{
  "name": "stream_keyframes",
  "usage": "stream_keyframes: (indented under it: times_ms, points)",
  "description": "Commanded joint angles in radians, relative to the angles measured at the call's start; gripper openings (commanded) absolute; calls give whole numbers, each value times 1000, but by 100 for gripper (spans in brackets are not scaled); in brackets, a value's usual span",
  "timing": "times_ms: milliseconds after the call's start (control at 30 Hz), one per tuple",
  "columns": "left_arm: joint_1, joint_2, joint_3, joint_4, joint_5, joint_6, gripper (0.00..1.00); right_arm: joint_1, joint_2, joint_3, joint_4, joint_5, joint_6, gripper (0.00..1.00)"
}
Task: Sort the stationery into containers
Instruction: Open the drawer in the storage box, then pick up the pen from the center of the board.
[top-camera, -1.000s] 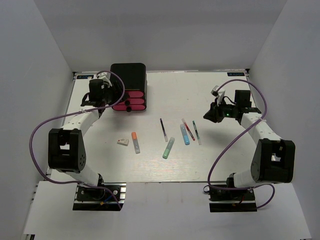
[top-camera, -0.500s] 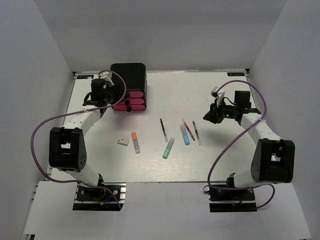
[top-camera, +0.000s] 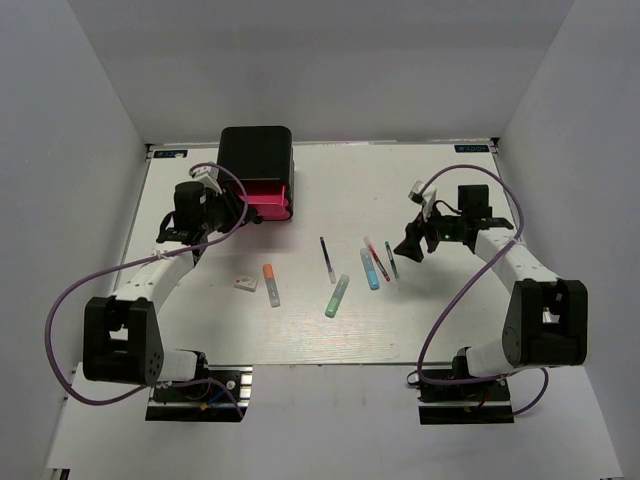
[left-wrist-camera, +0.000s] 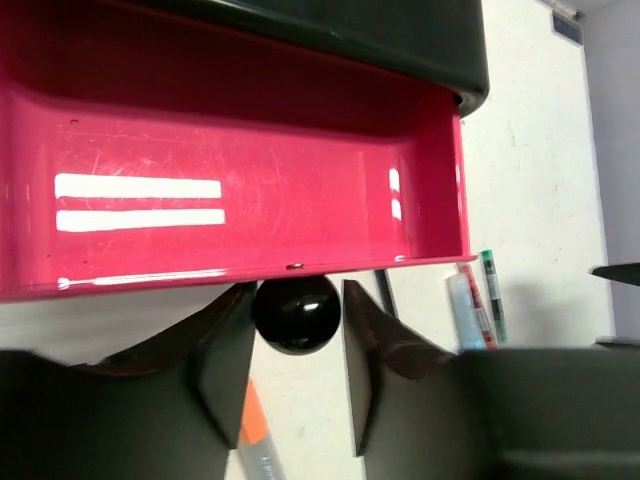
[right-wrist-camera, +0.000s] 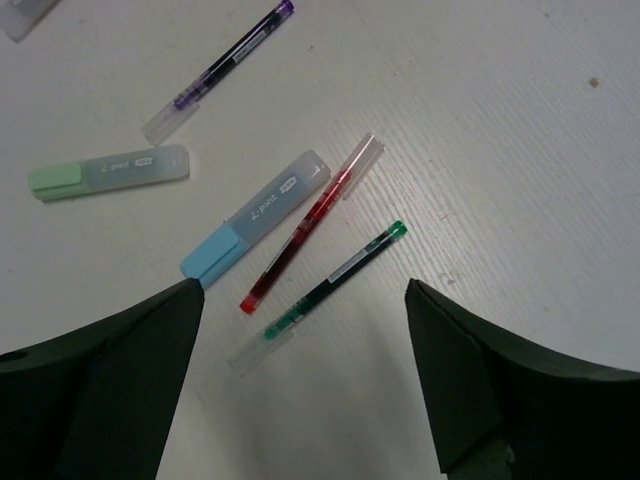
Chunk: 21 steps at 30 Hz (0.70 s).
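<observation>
The black cabinet (top-camera: 256, 150) stands at the back left, and its top pink drawer (left-wrist-camera: 250, 200) is pulled out and has nothing in it. My left gripper (left-wrist-camera: 297, 330) is shut on that drawer's round black knob (left-wrist-camera: 296, 314), with only a sliver of gap at the right finger. My right gripper (right-wrist-camera: 305, 290) hangs wide open over the green pen (right-wrist-camera: 335, 275), not touching it. Beside the green pen lie the red pen (right-wrist-camera: 305, 230) and the light blue marker (right-wrist-camera: 255, 215). Further left are the mint marker (top-camera: 337, 296), the dark blue pen (top-camera: 327, 258), the orange-capped marker (top-camera: 271, 284) and the white eraser (top-camera: 245, 284).
White walls close in the table (top-camera: 450, 320) at the back and on both sides. Purple cables loop out from both arms. The open drawer juts from the cabinet toward the orange-capped marker (left-wrist-camera: 252, 430).
My left gripper closed round the knob and drew back toward me, sliding the top drawer out. My right gripper opened wide and moved left and down over the pens.
</observation>
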<state>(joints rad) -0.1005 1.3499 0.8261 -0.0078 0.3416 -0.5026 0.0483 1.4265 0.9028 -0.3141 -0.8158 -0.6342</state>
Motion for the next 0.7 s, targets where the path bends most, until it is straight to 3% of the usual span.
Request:
stream_keyframes:
  times_ms: [0, 100, 267, 367, 467, 500, 533, 667]
  points:
    - [-4, -37, -7, 8, 25, -7, 52, 18, -9, 13, -2, -2, -22, 90]
    - [-4, -37, -7, 8, 25, -7, 78, 36, -1, 27, 1, 17, -12, 90]
    - [-4, -60, -7, -12, 36, 15, 84, 68, 23, 57, 6, 40, 24, 90]
    - [-4, -122, -50, -23, 59, 42, 86, 111, 45, 67, 50, 134, 126, 88]
    - [-4, -182, -91, -47, 59, 62, 86, 168, 72, 71, 78, 260, 226, 68]
    - [-4, -225, -91, -72, 59, 62, 86, 177, 80, 71, 89, 283, 246, 51]
    - [-4, -247, -102, -89, 59, 71, 86, 212, 80, 73, 87, 300, 261, 44]
    - [-4, -372, -123, -181, 33, 81, 86, 269, 118, 85, 67, 385, 347, 33]
